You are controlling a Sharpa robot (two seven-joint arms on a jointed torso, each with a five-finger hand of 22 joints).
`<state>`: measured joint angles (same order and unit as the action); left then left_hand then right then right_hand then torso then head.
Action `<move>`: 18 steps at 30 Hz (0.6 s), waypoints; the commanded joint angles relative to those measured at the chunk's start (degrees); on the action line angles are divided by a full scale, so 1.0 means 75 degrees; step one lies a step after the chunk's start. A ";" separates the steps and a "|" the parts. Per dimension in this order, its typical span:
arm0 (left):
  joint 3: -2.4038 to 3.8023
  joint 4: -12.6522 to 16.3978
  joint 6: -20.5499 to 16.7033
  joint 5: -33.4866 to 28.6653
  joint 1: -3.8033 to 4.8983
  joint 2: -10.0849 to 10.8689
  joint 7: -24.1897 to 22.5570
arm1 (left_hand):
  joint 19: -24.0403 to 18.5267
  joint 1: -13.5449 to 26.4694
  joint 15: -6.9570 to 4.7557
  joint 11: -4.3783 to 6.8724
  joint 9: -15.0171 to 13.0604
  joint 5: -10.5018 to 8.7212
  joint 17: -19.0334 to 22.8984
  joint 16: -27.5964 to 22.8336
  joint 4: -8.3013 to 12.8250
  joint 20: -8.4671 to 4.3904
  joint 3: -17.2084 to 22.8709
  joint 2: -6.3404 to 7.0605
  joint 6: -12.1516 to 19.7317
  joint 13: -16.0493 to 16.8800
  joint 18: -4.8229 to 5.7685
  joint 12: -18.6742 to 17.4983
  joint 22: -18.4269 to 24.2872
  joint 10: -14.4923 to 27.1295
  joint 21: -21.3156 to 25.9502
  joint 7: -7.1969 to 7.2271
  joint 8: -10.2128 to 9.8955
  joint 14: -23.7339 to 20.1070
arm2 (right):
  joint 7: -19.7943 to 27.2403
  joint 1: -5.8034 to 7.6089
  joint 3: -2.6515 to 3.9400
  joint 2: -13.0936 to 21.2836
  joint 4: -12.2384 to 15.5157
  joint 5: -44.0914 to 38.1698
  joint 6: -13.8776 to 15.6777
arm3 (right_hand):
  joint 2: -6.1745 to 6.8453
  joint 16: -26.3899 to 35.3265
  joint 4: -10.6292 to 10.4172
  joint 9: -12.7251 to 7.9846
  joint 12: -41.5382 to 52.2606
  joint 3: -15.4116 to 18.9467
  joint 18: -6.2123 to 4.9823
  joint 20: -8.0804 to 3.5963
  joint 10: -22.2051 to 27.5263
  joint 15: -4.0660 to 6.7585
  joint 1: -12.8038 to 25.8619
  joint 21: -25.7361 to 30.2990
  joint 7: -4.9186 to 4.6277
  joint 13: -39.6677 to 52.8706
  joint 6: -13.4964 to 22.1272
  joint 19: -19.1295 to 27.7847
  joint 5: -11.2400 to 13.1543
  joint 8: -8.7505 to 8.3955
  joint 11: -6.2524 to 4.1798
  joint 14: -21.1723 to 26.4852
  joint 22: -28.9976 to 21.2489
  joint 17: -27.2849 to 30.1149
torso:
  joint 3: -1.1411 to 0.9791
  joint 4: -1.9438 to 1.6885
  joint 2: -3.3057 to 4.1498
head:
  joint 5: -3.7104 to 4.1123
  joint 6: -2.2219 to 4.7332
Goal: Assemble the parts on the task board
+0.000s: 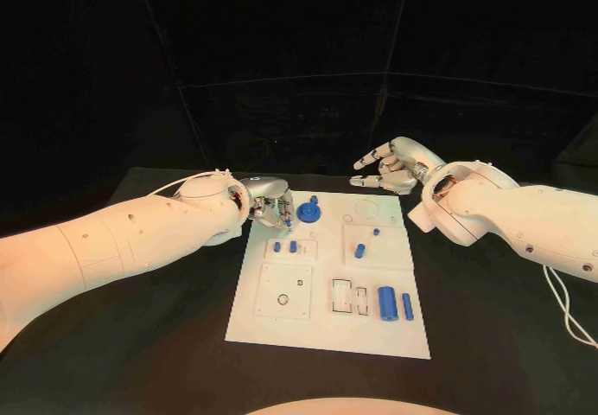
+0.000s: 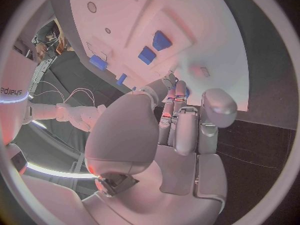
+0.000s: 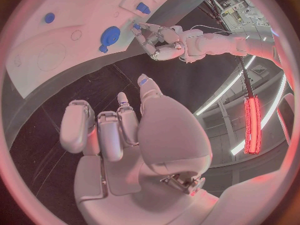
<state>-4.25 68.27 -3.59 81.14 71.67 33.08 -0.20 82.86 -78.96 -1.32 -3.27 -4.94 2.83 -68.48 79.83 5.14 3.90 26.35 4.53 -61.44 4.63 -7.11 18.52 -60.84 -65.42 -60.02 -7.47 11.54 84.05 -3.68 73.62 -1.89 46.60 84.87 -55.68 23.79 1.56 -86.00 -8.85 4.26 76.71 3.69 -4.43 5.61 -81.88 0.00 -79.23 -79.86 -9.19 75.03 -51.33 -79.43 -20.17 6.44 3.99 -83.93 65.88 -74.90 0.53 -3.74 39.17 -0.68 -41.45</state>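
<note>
The silver left hand (image 1: 267,210) pinches a small blue part (image 3: 135,27) over the white plastic task board (image 1: 327,333); the silver right hand (image 1: 390,168) hovers, fingers loosely curled, holding nothing.

Task board (image 1: 327,333): white, matt, smooth plate, looks like plastic. Parts on it, e.g. cylinder (image 1: 388,303) near the board's right edge: blue, smooth, plastic-looking, slight sheen. Table (image 1: 149,346) around the board: black, matt. Left hand (image 1: 270,210) and right hand (image 1: 389,169): silver, glossy, metallic finish. Arm shells: white, smooth plastic.
</note>
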 commanded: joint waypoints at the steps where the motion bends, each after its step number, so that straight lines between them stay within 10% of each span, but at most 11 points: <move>1: 0.0005 -0.0048 0.0247 -0.0061 -0.0009 -0.0024 0.0123 | 0.0033 0.0094 -0.0025 -0.0010 0.0008 -0.0014 0.0015 0.0008 0.0028 0.0006 0.0024 -0.0008 -0.0044 -0.0009 0.0086 -0.0045 0.0010 -0.0031 -0.0025 -0.0008 -0.0057 0.0262 | 0.0058 0.0015 0.0004 -0.0010 0.0006 0.0000 -0.0030 | -0.0070 0.0034 0.0030 -0.0010 -0.0007 0.0030 -0.0046 0.0002 0.0049 0.0057 0.0009 0.0052 0.0004 0.0302 -0.0046 0.0060 -0.0035 0.0050 0.0003 -0.0517 -0.0013 -0.0606 | -0.0001 -0.0007 -0.0006 | 0.0002 -0.0028; 18: 0.0002 -0.0167 0.0299 -0.0079 -0.0097 -0.0135 0.0106 | 0.0030 0.0107 -0.0024 -0.0011 0.0012 -0.0014 0.0032 0.0000 0.0027 0.0007 0.0023 -0.0003 -0.0043 -0.0010 0.0086 -0.0052 0.0011 -0.0031 -0.0022 -0.0009 -0.0062 0.0258 | 0.0041 0.0015 0.0004 -0.0035 0.0003 0.0000 0.0010 | -0.0081 0.0038 0.0031 -0.0010 -0.0013 0.0029 -0.0048 0.0002 0.0053 0.0058 0.0006 0.0058 0.0004 0.0296 -0.0048 0.0065 -0.0037 0.0052 0.0002 -0.0515 -0.0026 -0.0598 | -0.0001 -0.0011 -0.0011 | 0.0017 -0.0043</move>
<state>-4.26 66.90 -1.94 80.98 70.93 32.23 0.57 82.86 -78.73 -1.32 -3.28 -4.85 2.84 -68.29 79.83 5.14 3.90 26.35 4.32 -61.43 4.63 -7.12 18.52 -60.83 -65.42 -60.02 -7.46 11.31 84.05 -3.67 73.62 -1.89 46.39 84.86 -55.68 23.81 1.56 -86.00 -8.85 4.25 76.71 3.69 -4.43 5.61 -81.88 0.00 -79.23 -79.60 -9.19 75.03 -51.33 -79.43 -20.17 6.44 3.99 -83.93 65.73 -74.95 0.52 -3.75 39.12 -0.59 -41.66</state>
